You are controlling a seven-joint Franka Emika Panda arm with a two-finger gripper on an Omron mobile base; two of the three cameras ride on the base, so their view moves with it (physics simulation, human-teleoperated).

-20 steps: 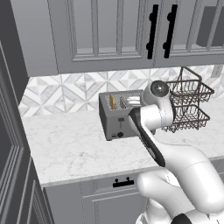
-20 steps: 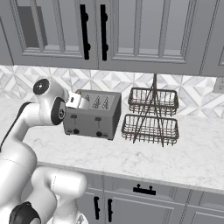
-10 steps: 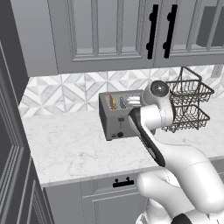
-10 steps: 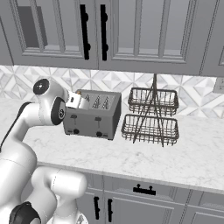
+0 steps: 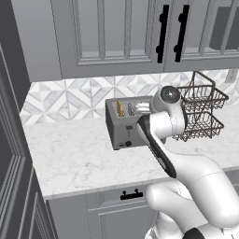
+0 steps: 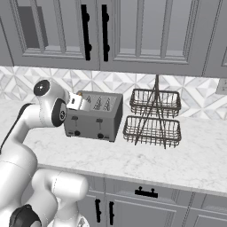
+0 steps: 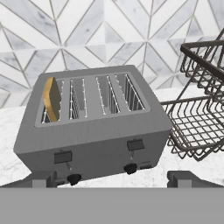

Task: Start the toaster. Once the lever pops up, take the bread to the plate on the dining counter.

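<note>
**Pressing the left lever: line up before pushing down**

In the hand view the bread [image 7: 52, 99] stands upright in the far-left slot, at about 10 o'clock, its top edge just proud of the toaster [image 7: 94, 127]. Below it, at 7 o'clock, sits the lever [image 7: 62, 156], high in its track, so the toaster looks not yet started. The matching tab [image 7: 135, 145] to its right belongs to the empty slots and should be left alone, as should the round knob [image 7: 74, 178] under the lever. The gripper [image 7: 112, 179] hovers in front of the toaster, released and spread wide, grasping nothing. A good push probably means shifting toward 9 o'clock, setting one finger squarely on the tab, then driving straight down. The wire basket [image 7: 202, 100] stands at 3 o'clock on the table [image 7: 13, 131].
</note>
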